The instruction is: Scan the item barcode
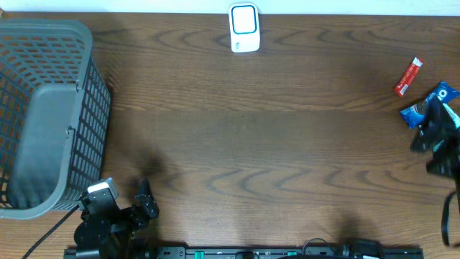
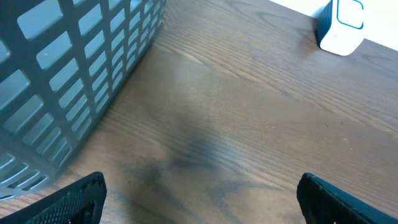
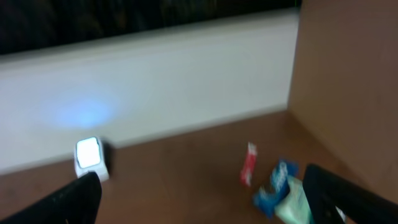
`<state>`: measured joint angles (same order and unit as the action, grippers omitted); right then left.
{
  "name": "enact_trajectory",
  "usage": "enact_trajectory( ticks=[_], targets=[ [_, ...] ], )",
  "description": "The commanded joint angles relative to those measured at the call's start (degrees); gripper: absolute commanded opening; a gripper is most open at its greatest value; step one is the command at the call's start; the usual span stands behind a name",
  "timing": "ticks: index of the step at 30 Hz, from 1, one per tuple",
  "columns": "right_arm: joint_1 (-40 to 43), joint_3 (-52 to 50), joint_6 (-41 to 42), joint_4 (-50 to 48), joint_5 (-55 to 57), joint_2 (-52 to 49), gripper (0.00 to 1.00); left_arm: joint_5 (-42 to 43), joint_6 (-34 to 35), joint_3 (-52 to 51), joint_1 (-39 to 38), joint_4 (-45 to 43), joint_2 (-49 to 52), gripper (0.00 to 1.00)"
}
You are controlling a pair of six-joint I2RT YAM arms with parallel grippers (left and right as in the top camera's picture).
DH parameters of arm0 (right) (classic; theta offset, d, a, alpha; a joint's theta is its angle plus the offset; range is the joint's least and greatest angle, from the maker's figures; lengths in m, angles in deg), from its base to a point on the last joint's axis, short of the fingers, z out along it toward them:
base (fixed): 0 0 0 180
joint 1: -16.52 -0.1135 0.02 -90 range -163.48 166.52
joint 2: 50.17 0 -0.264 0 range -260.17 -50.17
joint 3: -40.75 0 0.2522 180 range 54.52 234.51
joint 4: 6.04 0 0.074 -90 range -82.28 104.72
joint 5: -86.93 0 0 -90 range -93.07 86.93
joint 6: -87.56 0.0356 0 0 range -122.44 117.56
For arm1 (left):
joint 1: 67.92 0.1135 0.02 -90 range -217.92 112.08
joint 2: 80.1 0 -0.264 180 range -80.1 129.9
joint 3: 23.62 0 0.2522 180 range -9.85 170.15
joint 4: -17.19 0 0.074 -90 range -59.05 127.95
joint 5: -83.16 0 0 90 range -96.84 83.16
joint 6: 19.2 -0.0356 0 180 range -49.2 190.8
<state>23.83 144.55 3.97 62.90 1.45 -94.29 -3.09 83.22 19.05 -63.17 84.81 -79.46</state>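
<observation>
The white barcode scanner [image 1: 244, 27] with a blue-edged window stands at the table's far middle edge; it also shows in the left wrist view [image 2: 341, 25] and the right wrist view [image 3: 91, 159]. A red packet [image 1: 409, 77] and a blue packet [image 1: 430, 106] lie at the far right. In the right wrist view the red packet [image 3: 249, 164], the blue packet [image 3: 275, 187] and a pale green item [image 3: 297, 203] are blurred. My right gripper [image 1: 433, 131] is open, high up and short of the blue packet, holding nothing. At the near left my left gripper [image 1: 146, 198] is open and empty.
A large grey mesh basket [image 1: 43, 115] fills the left side of the table, close beside the left arm, and its wall [image 2: 74, 68] fills the left of the left wrist view. A white wall [image 3: 155, 93] runs behind the table.
</observation>
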Motion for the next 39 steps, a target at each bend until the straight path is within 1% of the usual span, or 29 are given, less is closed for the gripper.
enact_trajectory(
  ticks=[1,7,17,21,27,39],
  targets=[
    [-1.2,-5.8,-1.2,-4.2,1.0,7.0,0.99,0.1,0.3,0.2,0.0,0.1,-0.1,0.98],
    [-2.3,-23.4,-1.4,-18.4,1.2,20.7,0.99,0.1,0.3,0.2,0.0,0.1,-0.1,0.98],
    [-5.5,-50.6,-1.3,-43.1,-2.5,32.3,0.99,0.1,0.3,0.2,0.0,0.1,-0.1,0.98],
    [-6.3,-59.4,-1.3,-49.8,-2.5,37.0,0.99,0.1,0.3,0.2,0.0,0.1,-0.1,0.98],
    [-6.3,-69.7,-1.3,-52.3,-2.5,43.7,0.99,0.1,0.3,0.2,0.0,0.1,-0.1,0.98],
    [-6.3,-83.8,-1.5,-53.0,-0.9,43.8,0.99,0.1,0.3,0.2,0.0,0.1,-0.1,0.98]
  ],
)
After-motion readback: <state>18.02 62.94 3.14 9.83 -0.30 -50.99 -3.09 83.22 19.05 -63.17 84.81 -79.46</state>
